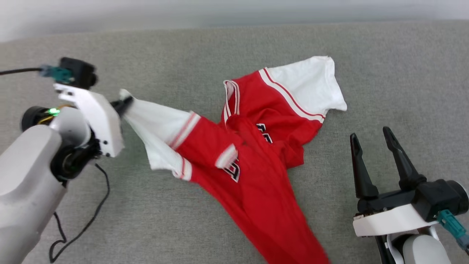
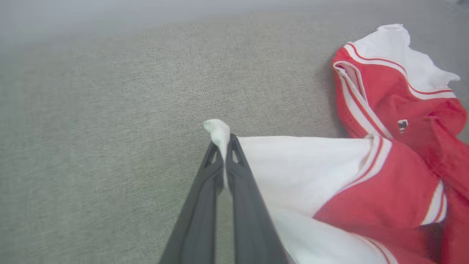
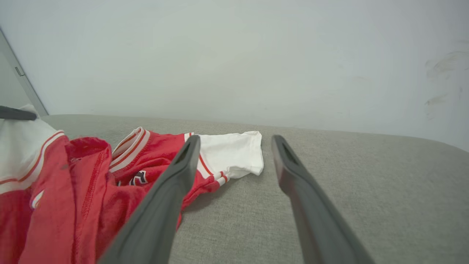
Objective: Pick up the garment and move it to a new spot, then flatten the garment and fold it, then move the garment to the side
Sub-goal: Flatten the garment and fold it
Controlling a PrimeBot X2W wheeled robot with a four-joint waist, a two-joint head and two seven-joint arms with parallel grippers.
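At the far left, the robot's pale left forearm (image 1: 25, 176) reached in from the lower corner. Its wrist was turned so that the fingers pointed across toward the garment (image 1: 253, 165), and a thin black cable (image 1: 91, 216) trailed loosely beneath it. The left gripper (image 1: 122, 104) was clenched on the cuff of the near white sleeve (image 1: 154, 117), with a small nub of cloth poking out past the closed tips. The sleeve was drawn out taut toward that pinch, which reads as a hold for pulling the sleeve out and spreading the shirt flat.

In the middle of the grey fabric surface (image 1: 220, 47) the shirt lay crumpled. Its red body was twisted and ran down to the bottom edge of the head view, the black lettering was half buried in folds, and the collar was bunched. It was neither flattened nor folded. The other white sleeve (image 1: 311, 84) lay spread on the surface farther right.

At the right, the right gripper (image 1: 370, 135) stood released and empty, near the shirt's edge but apart from it. Its fingers pointed away from the robot, probably waiting to take a second corner.
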